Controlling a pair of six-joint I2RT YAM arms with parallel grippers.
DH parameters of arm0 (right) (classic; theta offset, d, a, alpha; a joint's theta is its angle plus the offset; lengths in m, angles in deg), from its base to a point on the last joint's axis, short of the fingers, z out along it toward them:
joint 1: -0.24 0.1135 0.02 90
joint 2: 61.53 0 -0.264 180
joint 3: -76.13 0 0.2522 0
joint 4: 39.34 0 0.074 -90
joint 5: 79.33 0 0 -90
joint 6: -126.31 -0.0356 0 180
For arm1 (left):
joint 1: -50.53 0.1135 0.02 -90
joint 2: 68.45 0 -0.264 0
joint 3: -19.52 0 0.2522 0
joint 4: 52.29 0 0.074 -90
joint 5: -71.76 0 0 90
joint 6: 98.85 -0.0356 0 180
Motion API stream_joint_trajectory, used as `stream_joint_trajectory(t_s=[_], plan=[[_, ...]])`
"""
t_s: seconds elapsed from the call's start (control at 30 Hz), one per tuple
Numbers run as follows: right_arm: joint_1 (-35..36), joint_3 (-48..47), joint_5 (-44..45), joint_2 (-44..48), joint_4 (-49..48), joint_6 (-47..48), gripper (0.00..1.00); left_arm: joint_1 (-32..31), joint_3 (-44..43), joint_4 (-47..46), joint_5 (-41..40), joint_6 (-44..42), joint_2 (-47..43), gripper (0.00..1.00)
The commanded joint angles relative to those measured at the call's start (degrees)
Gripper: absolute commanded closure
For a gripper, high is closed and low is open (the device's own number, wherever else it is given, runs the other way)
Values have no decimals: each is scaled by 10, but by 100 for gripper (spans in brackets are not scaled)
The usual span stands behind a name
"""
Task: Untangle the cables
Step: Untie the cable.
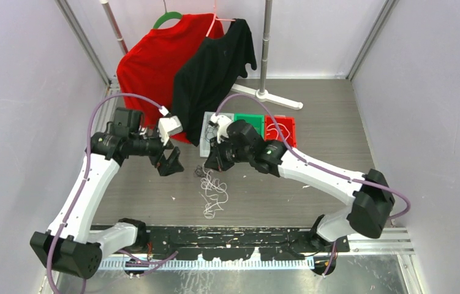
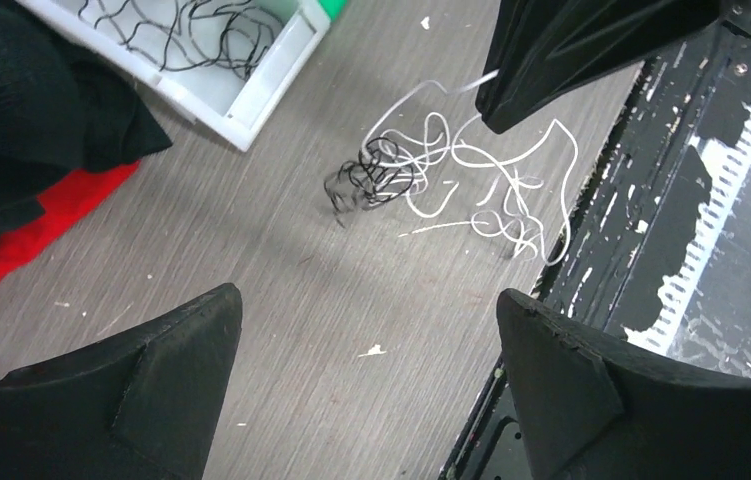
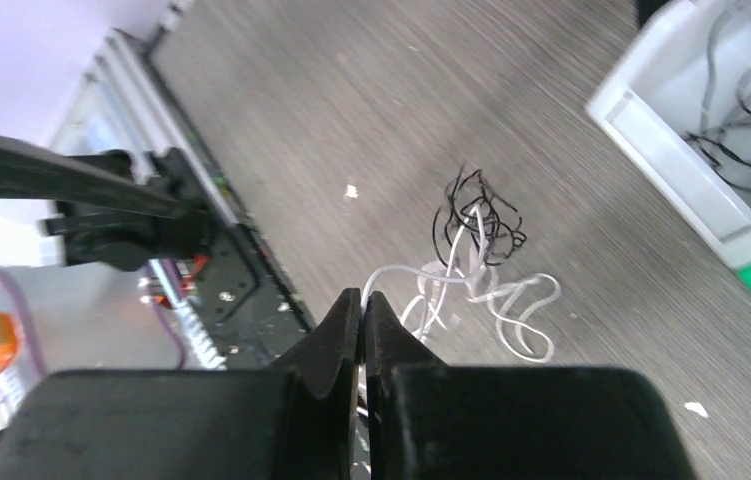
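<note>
A tangle of cables lies on the grey table: a white cable in loose loops, knotted into a small black cable bunch. My right gripper hovers over it, shut on one end of the white cable, which runs down to the black bunch. In the left wrist view the white cable and black bunch lie ahead of my left gripper. It is open, holds nothing, and stands left of the tangle. The right gripper's fingers hang over the white loops.
Behind the tangle stands a row of small bins: a grey bin with black cables, a green bin, a red bin with white cables. A red shirt and a black shirt hang from a rack at the back.
</note>
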Motion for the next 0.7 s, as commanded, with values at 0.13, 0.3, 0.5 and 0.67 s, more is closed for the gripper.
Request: stream_joint_trajectory(t_s=[0.13, 0.3, 0.5, 0.67], plan=[[-12, -35, -158, 48, -68, -23, 98, -39, 33, -72, 58, -76, -80, 6], [-22, -37, -249, 40, -126, -66, 98, -62, 56, -154, 55, -42, -83, 12], [-26, -29, -309, 41, -191, -117, 98, -80, 72, -177, 95, -18, -94, 17], [-26, -26, -341, 34, -235, -149, 98, -88, 72, -203, 103, 23, -89, 24]])
